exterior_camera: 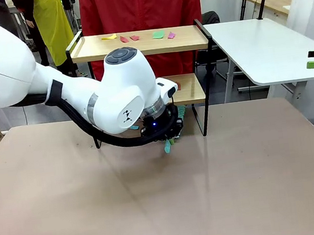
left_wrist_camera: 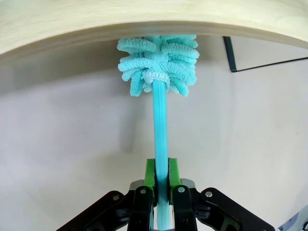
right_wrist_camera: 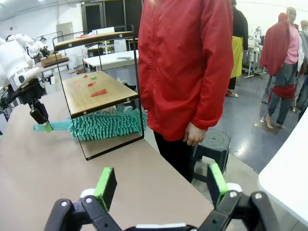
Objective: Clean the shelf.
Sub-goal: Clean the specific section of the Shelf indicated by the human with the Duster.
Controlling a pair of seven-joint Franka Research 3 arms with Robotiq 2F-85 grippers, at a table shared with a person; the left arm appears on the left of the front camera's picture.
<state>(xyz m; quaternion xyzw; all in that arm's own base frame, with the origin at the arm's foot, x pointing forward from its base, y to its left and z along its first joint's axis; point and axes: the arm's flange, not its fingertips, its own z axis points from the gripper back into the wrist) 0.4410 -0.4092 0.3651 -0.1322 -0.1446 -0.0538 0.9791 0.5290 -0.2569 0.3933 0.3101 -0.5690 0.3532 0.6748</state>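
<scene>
Left gripper (left_wrist_camera: 161, 169) was clenched on the handle of a teal chenille duster (left_wrist_camera: 159, 62), low over the desk (exterior_camera: 155, 198) at the near side of the shelf (exterior_camera: 142, 46). The duster head sat under the lower board (right_wrist_camera: 110, 96), in the gap between that board and the desk. The fluff looked pressed up against the underside. Couldn't tell if it also touched the desk.

The shelf stood at the far middle of the desk, with a person in a red jacket (right_wrist_camera: 183, 67) just behind it.

Top board: coloured scraps (exterior_camera: 158, 35) were spread along it (yellow, red, green, pink). None were cleared. Lower board: red scraps (right_wrist_camera: 98, 92) and a small green bit (right_wrist_camera: 94, 77) lay on its upper face, not swept either.

Right gripper (right_wrist_camera: 162, 185) was released, jaws wide with nothing between them, parked well right of the shelf and away from the work.

My read: the task was early.
- Done: tool in hand and brought to the shelf.
- In progress at most: the underside of the lower board.
- Left: both upper faces, since every scrap I could see lay on the boards, most of them on the top one.
</scene>
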